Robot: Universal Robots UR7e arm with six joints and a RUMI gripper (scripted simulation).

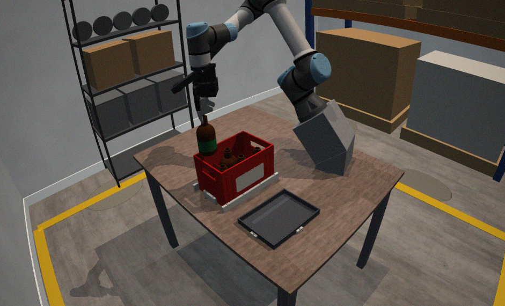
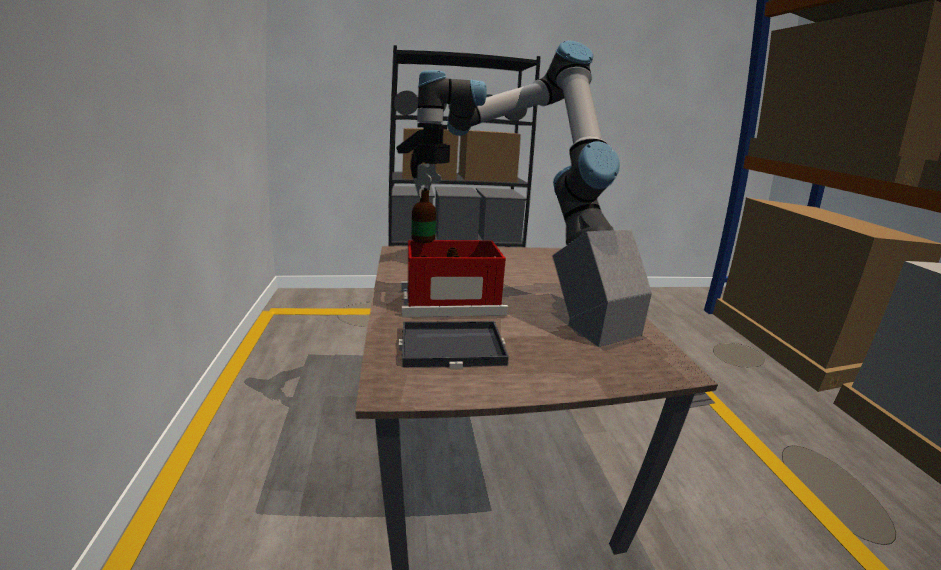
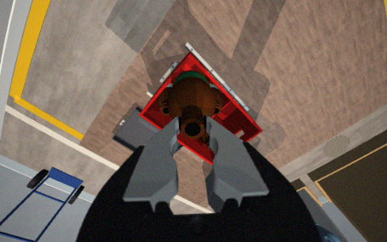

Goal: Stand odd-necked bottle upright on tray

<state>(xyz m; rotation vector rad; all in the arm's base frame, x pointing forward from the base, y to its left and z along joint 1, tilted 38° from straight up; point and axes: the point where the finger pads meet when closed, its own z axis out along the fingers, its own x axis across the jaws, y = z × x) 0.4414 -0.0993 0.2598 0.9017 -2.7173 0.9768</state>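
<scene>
My gripper (image 1: pixel 204 110) is shut on the neck of a brown bottle with a green label (image 1: pixel 206 138). The bottle hangs upright, mostly lifted above the far left corner of the red crate (image 1: pixel 234 166). In the wrist view the fingers clasp the bottle's opening (image 3: pixel 192 126) with the crate below. The other brown bottles (image 1: pixel 228 157) stand inside the crate, only their necks showing. The dark empty tray (image 1: pixel 278 217) lies on the table in front of the crate. The exterior view shows the held bottle (image 2: pixel 423 220), the crate (image 2: pixel 456 281) and the tray (image 2: pixel 452 344).
The crate rests in a light grey frame (image 1: pixel 234 190). The arm's grey base block (image 1: pixel 326 138) stands on the table to the crate's right. A metal shelf rack (image 1: pixel 126 75) with boxes stands behind the table.
</scene>
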